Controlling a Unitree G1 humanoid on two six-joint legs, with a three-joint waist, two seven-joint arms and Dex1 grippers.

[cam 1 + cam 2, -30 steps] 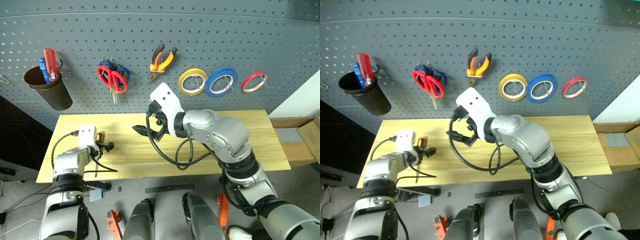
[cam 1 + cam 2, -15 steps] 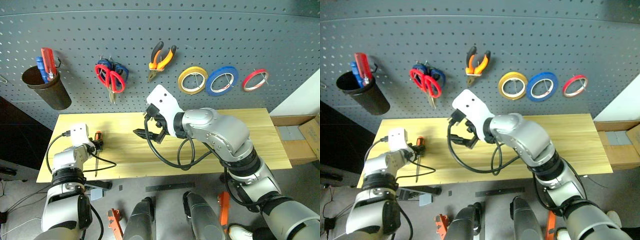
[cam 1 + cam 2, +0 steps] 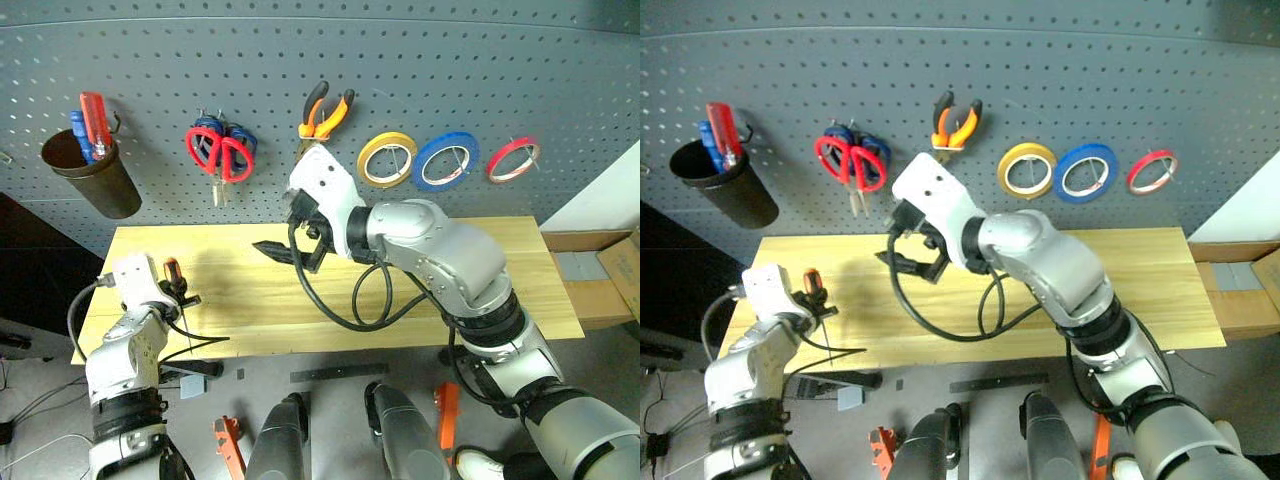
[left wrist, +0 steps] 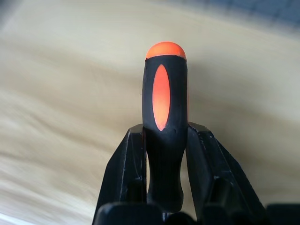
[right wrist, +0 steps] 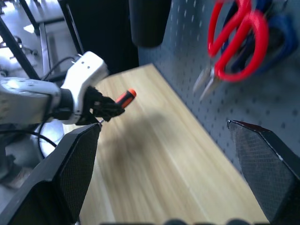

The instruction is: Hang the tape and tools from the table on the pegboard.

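The left pincer [image 4: 164, 154] clamps the screwdriver [image 4: 164, 117] above the bench [image 3: 480, 290]; the right pincer [image 5: 164, 159] gapes beside the red-handled scissors [image 5: 236, 40].

A dark cup [image 3: 88, 178] hangs at about nine o'clock in the head views, mounted high on the wall panel — in it stand a red-handled tool [image 3: 96, 118] and a blue-handled one [image 3: 78, 133], upright and touching. At eleven o'clock, blue-handled scissors [image 3: 243, 146] hang mostly hidden behind another pair. Toward two o'clock hang a yellow roll [image 3: 386, 160] and, well apart from it, a thinner red roll [image 3: 513, 159]. At three o'clock a cardboard box [image 3: 598, 280] sits low — partly cut by the edge. Small orange-handled items [image 3: 229, 449] lie on the grey floor [image 3: 330, 360] at six o'clock.
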